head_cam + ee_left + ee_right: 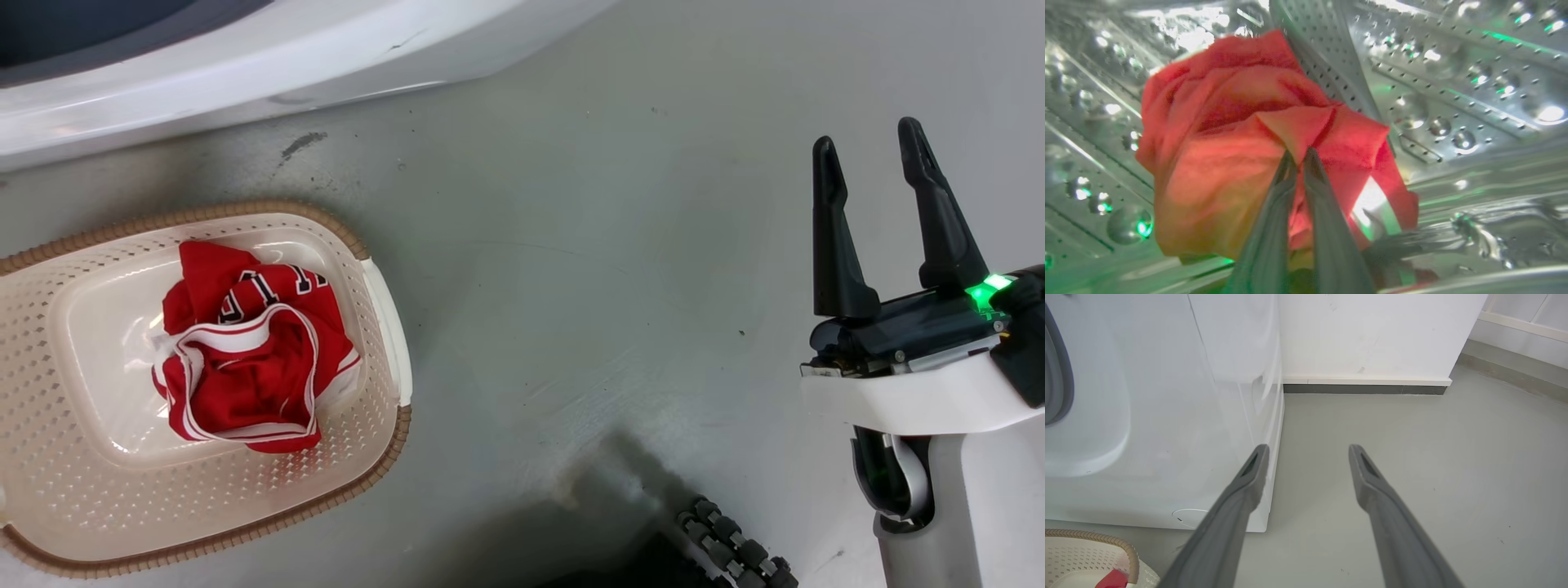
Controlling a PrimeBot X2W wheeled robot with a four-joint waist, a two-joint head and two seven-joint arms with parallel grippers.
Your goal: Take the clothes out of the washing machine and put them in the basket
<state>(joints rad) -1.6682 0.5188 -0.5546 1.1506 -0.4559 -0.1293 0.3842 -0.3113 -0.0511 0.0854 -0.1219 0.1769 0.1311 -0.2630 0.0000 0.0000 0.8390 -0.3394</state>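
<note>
Left end effector [1300, 156]: the two fingers were clenched together on a raised fold of a red garment [1220, 163] inside the perforated steel drum [1453, 81]. The garment was bunched in front of the drum wall. Whether it rested on the drum or hung clear could not be determined from the left wrist view.

Right end effector [869, 139]: released, with the fingers spread well apart and nothing between them. It was held over bare grey floor [612, 286], well apart from the basket [359, 457], with a green light lit at its base.

The basket stood on the floor near the front of the white washing machine [245, 73], not touching it. A second red garment [245, 351] with white striped trim and dark-edged white lettering lay crumpled on the basket's bottom, nearer the side with the white handle. The basket's brown woven-look rim was uncovered all along its visible length.

In the right wrist view, the machine's front corner showed behind the spread fingers, just right of the left one. A white wall [1372, 335] with a dark skirting strip [1363, 389] lay beyond.
</note>
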